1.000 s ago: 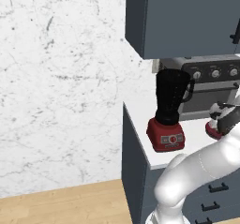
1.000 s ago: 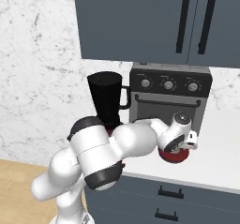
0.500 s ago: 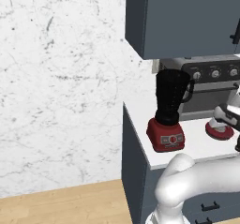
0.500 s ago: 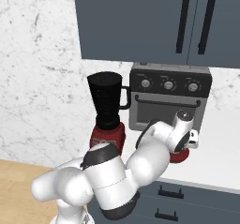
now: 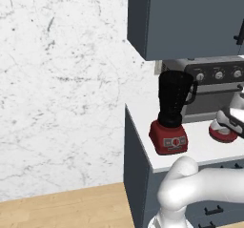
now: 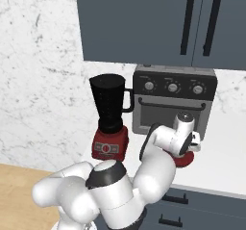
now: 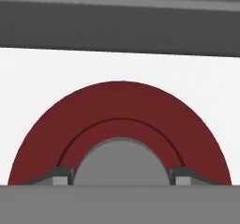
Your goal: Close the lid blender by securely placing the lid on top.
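Gripper: the dark two-finger gripper (image 7: 120, 178) is straddling the grey knob of the small round red lid (image 7: 120, 120), fingertips either side; whether they are pinching it, I cannot tell.
Lid: sitting on the white bench (image 5: 143, 112), in front of the grey knobbed oven (image 6: 173, 101).
Blender: the red-based blender with tall dark jar (image 6: 111, 121) is standing open, beside the oven.
Risk: a shallow hold on the knob is inviting a slip on lifting, or a tilted seating.

The lid (image 6: 185, 159) is largely covered by the white hand in the right base view. In the left base view the arm behind the claw (image 5: 236, 120) is cut off by the right edge. Whether its fingertips (image 7: 61, 175) touch the lid's knob cannot be told.
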